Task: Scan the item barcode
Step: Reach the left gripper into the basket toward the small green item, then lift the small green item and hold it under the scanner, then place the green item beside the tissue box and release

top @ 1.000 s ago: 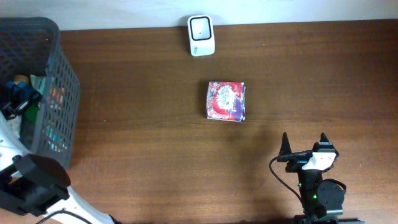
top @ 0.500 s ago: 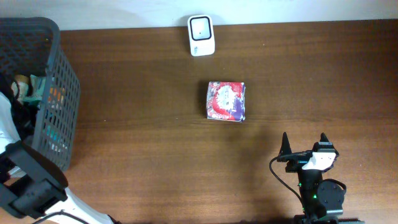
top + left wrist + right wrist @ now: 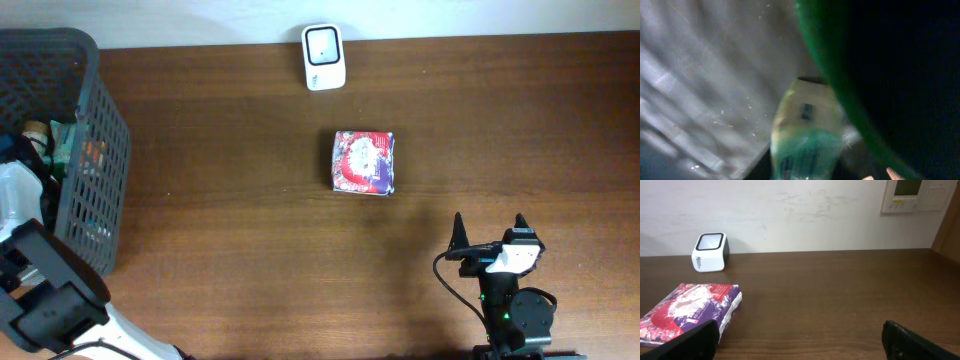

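Right side, closest in: my right gripper [image 3: 489,228] hovers low over the near edge of the table [image 3: 230,260], jaws released and wide apart, nothing between them. Its wrist camera shows the two dark fingertips [image 3: 695,340] at the bottom corners.

Left side: my left arm [image 3: 55,285] reaches into the grey basket [image 3: 95,120] at the table's left end. The left gripper is down among the goods and hidden from above. Its wrist view is a close blur: a dark shape with a green edge [image 3: 840,85], a pale yellow-green packet [image 3: 807,130], and the grey ribbed wall. The gripper is nearly shut and still closing.

Mid-table: the red and purple packet [image 3: 363,162] lies flat, apart from both grippers.

Far edge, by the wall: the white scanner [image 3: 324,57] stands a little behind the packet.
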`<action>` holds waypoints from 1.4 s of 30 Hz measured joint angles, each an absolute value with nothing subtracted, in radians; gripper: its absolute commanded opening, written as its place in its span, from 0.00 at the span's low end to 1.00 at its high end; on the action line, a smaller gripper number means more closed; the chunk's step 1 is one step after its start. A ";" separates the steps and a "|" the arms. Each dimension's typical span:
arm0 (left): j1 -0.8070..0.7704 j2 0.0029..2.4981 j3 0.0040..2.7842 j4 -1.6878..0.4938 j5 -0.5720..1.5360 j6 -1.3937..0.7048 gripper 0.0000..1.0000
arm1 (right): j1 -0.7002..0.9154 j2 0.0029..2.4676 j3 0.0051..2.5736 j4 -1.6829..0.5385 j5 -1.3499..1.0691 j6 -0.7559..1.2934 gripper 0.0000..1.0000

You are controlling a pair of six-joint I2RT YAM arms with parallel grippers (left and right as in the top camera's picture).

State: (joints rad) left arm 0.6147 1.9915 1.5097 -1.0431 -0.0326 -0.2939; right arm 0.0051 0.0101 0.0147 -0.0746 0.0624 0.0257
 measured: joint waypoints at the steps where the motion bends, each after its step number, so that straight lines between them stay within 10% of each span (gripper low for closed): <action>1: 0.615 1.991 1.509 -1.046 -0.033 -0.290 0.00 | 0.005 0.010 0.015 -0.075 0.062 0.027 0.98; 21: 0.589 1.825 2.603 -1.582 0.202 -0.282 0.00 | 0.005 0.010 0.015 -0.075 0.062 0.027 0.99; 32: -0.132 1.810 2.495 -1.544 0.264 -0.201 0.00 | 0.005 0.010 0.015 -0.075 0.062 0.027 0.98; 42: -0.415 2.047 2.239 -1.440 0.068 -0.201 0.00 | 0.005 0.010 0.015 -0.075 0.062 0.026 0.98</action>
State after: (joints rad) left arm -0.4149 2.0468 2.2387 -1.4403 0.0677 -0.2012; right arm 0.0051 0.0101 0.0147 -0.0746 0.0624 0.0261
